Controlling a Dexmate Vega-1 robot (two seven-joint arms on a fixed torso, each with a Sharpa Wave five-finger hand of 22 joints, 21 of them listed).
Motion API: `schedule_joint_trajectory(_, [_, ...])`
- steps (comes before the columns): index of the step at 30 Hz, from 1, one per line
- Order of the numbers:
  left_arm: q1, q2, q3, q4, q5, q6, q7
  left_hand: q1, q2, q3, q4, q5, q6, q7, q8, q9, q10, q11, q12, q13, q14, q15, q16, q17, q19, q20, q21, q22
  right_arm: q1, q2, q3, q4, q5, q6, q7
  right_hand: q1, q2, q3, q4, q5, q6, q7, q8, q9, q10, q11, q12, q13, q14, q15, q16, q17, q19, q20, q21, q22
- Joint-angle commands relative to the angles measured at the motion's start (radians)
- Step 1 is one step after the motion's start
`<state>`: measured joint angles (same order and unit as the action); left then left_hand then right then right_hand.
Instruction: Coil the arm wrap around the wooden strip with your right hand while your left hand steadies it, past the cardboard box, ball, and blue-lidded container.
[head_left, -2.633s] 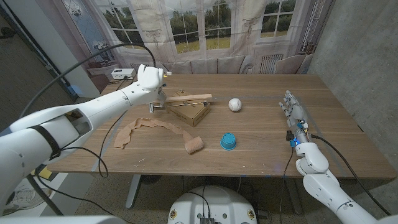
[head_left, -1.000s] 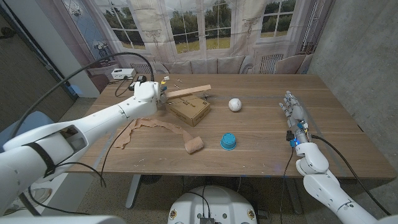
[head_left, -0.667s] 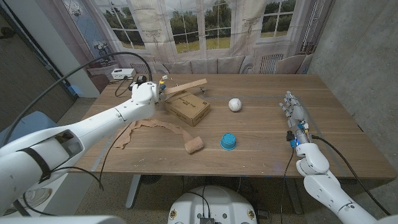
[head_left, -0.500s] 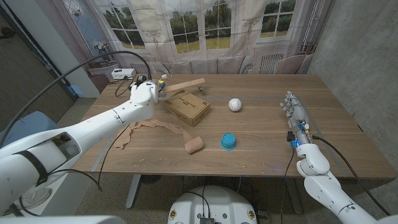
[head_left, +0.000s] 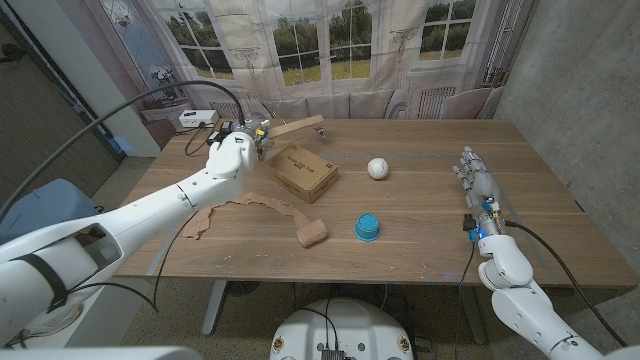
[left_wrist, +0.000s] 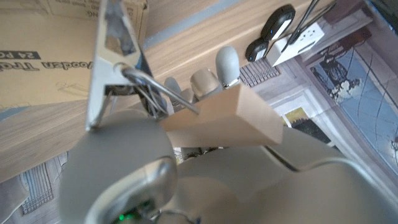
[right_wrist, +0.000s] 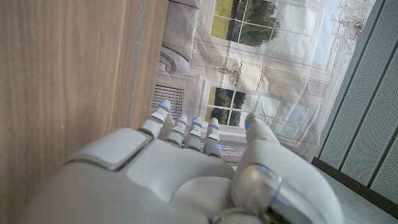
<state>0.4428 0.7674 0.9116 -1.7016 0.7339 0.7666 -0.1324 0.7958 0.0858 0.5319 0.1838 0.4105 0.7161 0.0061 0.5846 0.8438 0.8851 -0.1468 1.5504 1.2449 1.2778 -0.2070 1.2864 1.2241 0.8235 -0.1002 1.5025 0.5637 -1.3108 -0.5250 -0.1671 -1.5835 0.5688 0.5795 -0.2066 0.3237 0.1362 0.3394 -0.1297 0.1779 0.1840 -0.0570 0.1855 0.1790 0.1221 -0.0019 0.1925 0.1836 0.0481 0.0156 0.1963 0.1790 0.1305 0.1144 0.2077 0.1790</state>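
Upper left, the left hand (head_left: 237, 146) grips the wooden strip (head_left: 298, 127); right hand (head_left: 474, 175) released, fingers extended, holding nothing.

Brown wood-grain desk (head_left: 420, 210), carrying: flat brown cardboard box (head_left: 303, 172); white ball (head_left: 377, 168) beside it; small blue-lidded container (head_left: 367, 227) near the front; tan fabric arm wrap (head_left: 250, 205) (partly rolled at one end).

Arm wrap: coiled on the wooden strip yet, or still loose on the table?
Still loose. The arm wrap lies spread along the table, one end rolled, while the left hand holds the wooden strip above the cardboard box.
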Motion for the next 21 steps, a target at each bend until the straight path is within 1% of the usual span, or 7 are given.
schedule_joint_trajectory(1, [0.098,0.027,-0.048,-0.047,0.092,-0.12,0.23,-0.098,0.061,0.016,0.009,0.022,0.03,0.032,0.055,0.061,-0.002,-0.014,0.023,0.002,0.014,0.003,0.022,0.004,0.021,-0.044,0.008,0.017,-0.055,0.001,0.017,-0.046,-0.04,0.017,-0.037,0.004,-0.002,-0.003,-0.002,0.002,0.011,-0.001,0.005,0.003,0.007,-0.001,0.003,0.002,0.008,-0.003,0.003,0.002,0.006,-0.001,0.003,0.005])
schedule_joint_trajectory(6, [0.129,0.035,-0.084,-0.059,0.102,-0.172,0.274,-0.221,0.001,-0.04,0.009,0.046,0.138,0.047,0.196,0.17,0.065,-0.001,0.031,0.003,0.027,0.002,0.073,0.006,0.046,-0.039,0.0,0.04,-0.072,0.007,0.02,-0.054,-0.045,0.026,-0.039,0.004,-0.002,-0.003,-0.002,0.002,0.013,-0.001,0.006,0.003,0.007,-0.001,0.003,0.002,0.009,-0.003,0.003,0.002,0.006,-0.001,0.003,0.005])
schedule_joint_trajectory(10, [0.155,0.04,-0.113,-0.061,0.108,-0.217,0.327,-0.269,-0.014,-0.06,-0.006,0.041,0.26,0.018,0.275,0.186,0.121,0.011,0.032,0.002,0.051,0.005,0.11,0.005,0.08,-0.049,0.001,0.045,-0.086,0.012,0.024,-0.063,-0.052,0.031,-0.045,0.004,-0.002,-0.004,-0.002,0.002,0.013,-0.001,0.005,0.003,0.008,-0.001,0.003,0.002,0.009,-0.004,0.003,0.002,0.006,-0.001,0.003,0.005])
schedule_joint_trajectory(13, [0.166,0.045,-0.133,-0.071,0.102,-0.24,0.323,-0.201,0.017,-0.02,-0.073,-0.052,0.379,-0.015,0.315,0.1,0.188,0.003,0.027,0.0,0.091,0.003,0.141,-0.016,0.138,-0.077,0.005,-0.013,-0.096,0.015,0.027,-0.069,-0.056,0.035,-0.048,0.004,-0.002,-0.004,-0.002,0.002,0.013,-0.002,0.005,0.003,0.009,-0.001,0.003,0.002,0.009,-0.004,0.003,0.002,0.006,-0.002,0.003,0.005])
schedule_joint_trajectory(15, [0.172,0.049,-0.142,-0.077,0.101,-0.252,0.314,-0.113,-0.015,0.003,-0.157,-0.163,0.425,-0.012,0.334,0.025,0.208,0.0,0.023,-0.001,0.099,0.001,0.169,-0.003,0.142,-0.082,0.032,-0.011,-0.102,0.017,0.029,-0.073,-0.058,0.038,-0.05,0.004,-0.002,-0.004,-0.002,0.002,0.013,-0.002,0.005,0.003,0.009,-0.001,0.003,0.002,0.009,-0.005,0.003,0.003,0.006,-0.002,0.003,0.005])
schedule_joint_trajectory(17, [0.179,0.051,-0.151,-0.082,0.103,-0.263,0.312,-0.048,-0.036,0.019,-0.22,-0.207,0.438,-0.005,0.346,-0.012,0.227,0.006,0.023,-0.001,0.101,0.002,0.181,-0.004,0.141,-0.085,0.043,-0.012,-0.108,0.019,0.031,-0.076,-0.059,0.041,-0.051,0.004,-0.002,-0.004,-0.002,0.002,0.013,-0.001,0.005,0.003,0.009,-0.001,0.003,0.002,0.009,-0.005,0.002,0.003,0.006,-0.003,0.003,0.005])
schedule_joint_trajectory(21, [0.186,0.056,-0.164,-0.096,0.111,-0.271,0.285,0.084,-0.06,0.06,-0.331,-0.19,0.464,0.026,0.369,-0.074,0.24,0.015,0.021,-0.002,0.094,0.003,0.202,-0.004,0.13,-0.082,0.061,0.014,-0.115,0.024,0.035,-0.079,-0.059,0.047,-0.051,0.004,-0.001,-0.004,-0.002,0.002,0.013,-0.002,0.005,0.003,0.01,-0.001,0.003,0.002,0.009,-0.005,0.002,0.003,0.006,-0.003,0.003,0.005])
